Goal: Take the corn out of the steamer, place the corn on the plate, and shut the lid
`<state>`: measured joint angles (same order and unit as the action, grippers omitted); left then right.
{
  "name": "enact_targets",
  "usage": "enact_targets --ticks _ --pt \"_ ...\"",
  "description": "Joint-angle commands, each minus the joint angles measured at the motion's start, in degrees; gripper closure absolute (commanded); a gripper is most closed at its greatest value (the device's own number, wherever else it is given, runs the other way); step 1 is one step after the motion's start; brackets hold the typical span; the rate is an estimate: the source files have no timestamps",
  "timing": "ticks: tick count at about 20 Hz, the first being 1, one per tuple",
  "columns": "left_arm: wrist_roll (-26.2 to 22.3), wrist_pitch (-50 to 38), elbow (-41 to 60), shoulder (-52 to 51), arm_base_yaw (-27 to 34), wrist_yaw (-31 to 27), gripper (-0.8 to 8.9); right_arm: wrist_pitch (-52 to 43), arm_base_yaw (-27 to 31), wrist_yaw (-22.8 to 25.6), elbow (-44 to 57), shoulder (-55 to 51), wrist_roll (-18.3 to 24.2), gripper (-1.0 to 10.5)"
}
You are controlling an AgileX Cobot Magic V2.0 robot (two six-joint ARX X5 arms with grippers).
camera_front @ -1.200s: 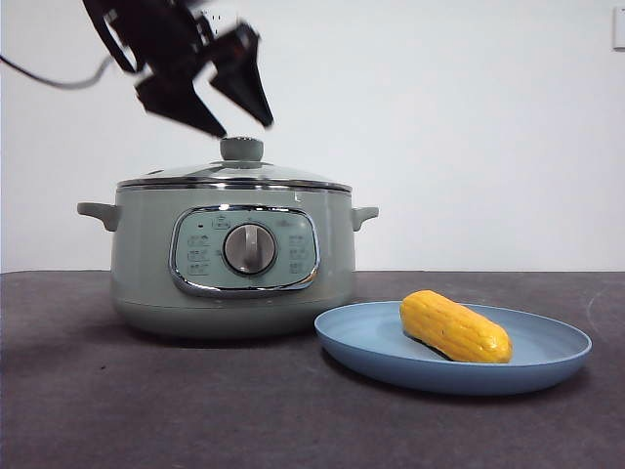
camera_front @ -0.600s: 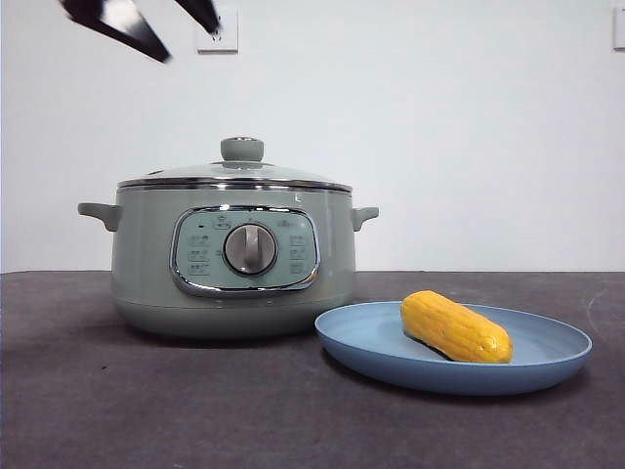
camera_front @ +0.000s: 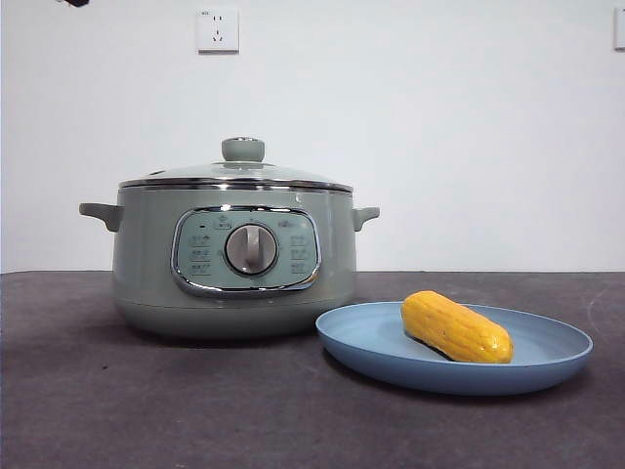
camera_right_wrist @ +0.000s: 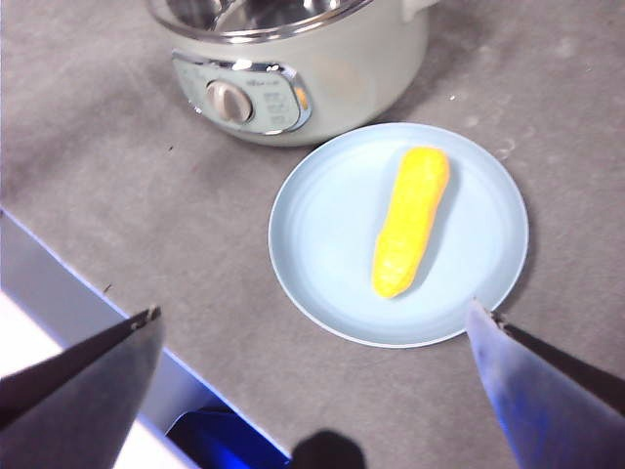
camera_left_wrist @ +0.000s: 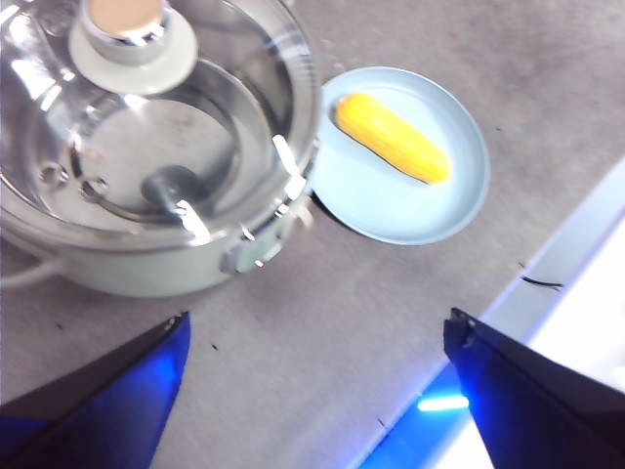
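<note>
The sage-green steamer [camera_front: 234, 264] stands at the left with its glass lid [camera_front: 234, 174] closed on it, green knob [camera_front: 242, 149] on top. The yellow corn [camera_front: 456, 327] lies on the light-blue plate [camera_front: 547, 363] to the steamer's right. My left gripper [camera_left_wrist: 312, 337] is open and empty, high above the steamer [camera_left_wrist: 146, 264] and plate [camera_left_wrist: 391, 210]; only a black tip [camera_front: 74, 3] shows at the front view's top left corner. My right gripper [camera_right_wrist: 312, 322] is open and empty, high above the plate [camera_right_wrist: 322, 234] and corn [camera_right_wrist: 410, 220].
A dark grey table surface [camera_front: 195, 401] carries everything. A white wall with a socket [camera_front: 217, 29] stands behind. The table's front edge [camera_right_wrist: 88, 293] shows in both wrist views.
The left gripper has risen from just above the lid's knob up and left, almost out of the front view. Steamer, lid, corn and plate have not moved.
</note>
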<state>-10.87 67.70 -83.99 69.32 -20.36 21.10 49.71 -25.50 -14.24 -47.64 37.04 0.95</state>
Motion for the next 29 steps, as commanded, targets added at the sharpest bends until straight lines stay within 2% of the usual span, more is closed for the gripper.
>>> enact_targets --ticks 1,2,3,5,6,8,29 --pt "0.33 1.29 0.26 0.22 0.09 0.26 3.79 -0.02 -0.11 -0.85 0.66 0.63 0.59 5.5" --pt "0.33 1.88 0.26 0.22 0.11 0.26 3.85 0.11 -0.11 -0.85 0.66 0.79 0.59 6.0" --pt "0.33 2.43 0.26 0.22 0.11 0.22 4.3 0.22 -0.11 -0.83 0.66 0.92 0.59 6.8" --pt "0.31 2.67 0.26 0.22 0.09 0.2 5.9 0.28 -0.11 -0.85 0.66 0.94 0.59 8.5" --pt "0.28 2.6 0.26 0.22 0.09 0.2 7.03 0.28 -0.11 -0.83 0.66 0.94 0.61 9.4" --pt "0.22 2.6 0.26 0.22 0.09 0.2 8.36 0.28 -0.11 -0.85 0.66 0.94 0.61 9.6" --pt "0.31 0.87 0.26 0.22 0.11 0.02 8.17 0.26 -0.11 -0.44 0.66 0.94 0.59 9.4"
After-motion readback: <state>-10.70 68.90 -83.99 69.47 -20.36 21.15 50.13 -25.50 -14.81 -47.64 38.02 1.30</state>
